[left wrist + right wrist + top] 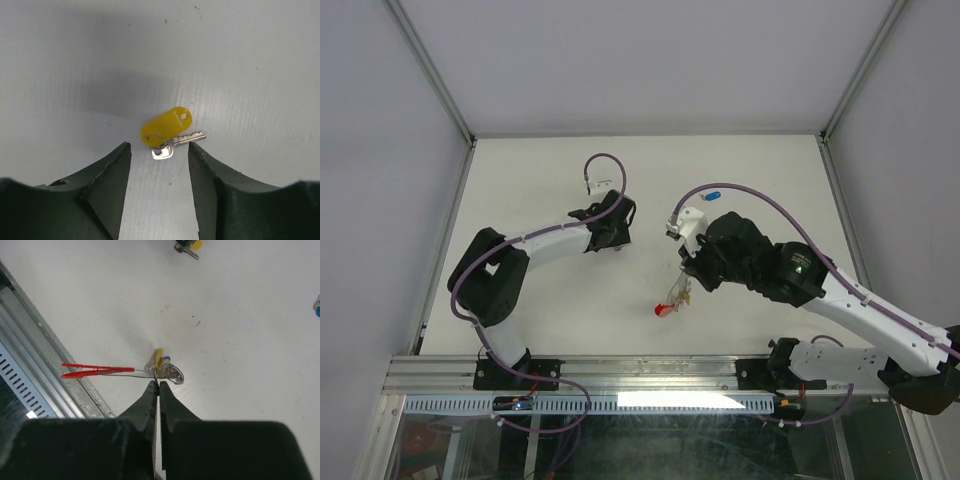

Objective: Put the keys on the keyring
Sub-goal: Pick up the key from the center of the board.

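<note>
- Jaws of the right gripper (pixel 156 383) are clenched on the grey metal keyring (pixel 170 374) near the white table's (pixel 240 340) front edge, likely to steady it for threading
- Its red curved plastic strip (pixel 95 370) juts sideways
- Left gripper (pixel 160 149) hovers released over a small silver key with yellow oval plastic tag (pixel 166 126), apparently lined up to pick it
- No writing is legible; the tag's mark is too faint
</note>
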Controlling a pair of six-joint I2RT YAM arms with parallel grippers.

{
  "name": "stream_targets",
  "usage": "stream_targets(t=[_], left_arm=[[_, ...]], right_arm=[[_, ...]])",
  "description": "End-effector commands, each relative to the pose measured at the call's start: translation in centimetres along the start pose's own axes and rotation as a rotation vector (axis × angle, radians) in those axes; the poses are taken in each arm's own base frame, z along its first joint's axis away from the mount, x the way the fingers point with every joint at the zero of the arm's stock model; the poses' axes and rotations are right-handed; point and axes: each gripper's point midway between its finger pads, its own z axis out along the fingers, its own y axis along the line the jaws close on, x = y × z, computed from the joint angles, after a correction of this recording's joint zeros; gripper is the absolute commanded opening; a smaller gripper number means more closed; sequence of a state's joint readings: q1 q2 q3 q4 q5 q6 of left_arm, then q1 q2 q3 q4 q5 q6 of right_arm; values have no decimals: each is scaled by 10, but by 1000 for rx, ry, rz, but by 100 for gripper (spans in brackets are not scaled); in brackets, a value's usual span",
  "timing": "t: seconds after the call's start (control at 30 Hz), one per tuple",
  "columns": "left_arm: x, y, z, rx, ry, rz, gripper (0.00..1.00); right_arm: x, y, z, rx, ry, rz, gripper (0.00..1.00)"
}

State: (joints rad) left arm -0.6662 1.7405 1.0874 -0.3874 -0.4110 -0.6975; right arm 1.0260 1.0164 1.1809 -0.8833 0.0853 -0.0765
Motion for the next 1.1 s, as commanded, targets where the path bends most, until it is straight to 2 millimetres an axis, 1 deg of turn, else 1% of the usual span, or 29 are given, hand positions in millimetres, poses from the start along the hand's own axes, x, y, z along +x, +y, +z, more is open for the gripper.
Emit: stream_targets(t=[0.0, 0.07, 0.17, 0.3, 0.43, 0.6, 0.9, 1.0, 1.07], left_arm=[[-23, -12, 1, 0, -63, -27, 45], [-23, -14, 1, -11, -67, -15, 43], [-22, -10, 2, -51, -83, 4, 42], [-15, -8, 5, -74, -74, 19, 42], [-9, -8, 11, -82, -58, 26, 35], [-1, -7, 17, -92, -39, 34, 32], [0, -7, 18, -98, -42, 50, 18], [-2, -8, 16, -92, -43, 54, 11], [-3, -8, 13, -90, -44, 59, 3]], right_arm=[[-25, 3, -7, -20, -117, 29, 0], [-24, 4, -6, -23, -117, 29, 0], [-23, 4, -6, -27, -118, 31, 0], [-22, 6, -5, -33, -117, 31, 0], [-21, 7, -5, -40, -117, 33, 0], [-21, 9, -6, -49, -118, 37, 0], [-20, 11, -5, -60, -120, 42, 0], [-20, 11, -4, -61, -121, 42, 0], [-21, 11, -4, -61, -122, 41, 0]])
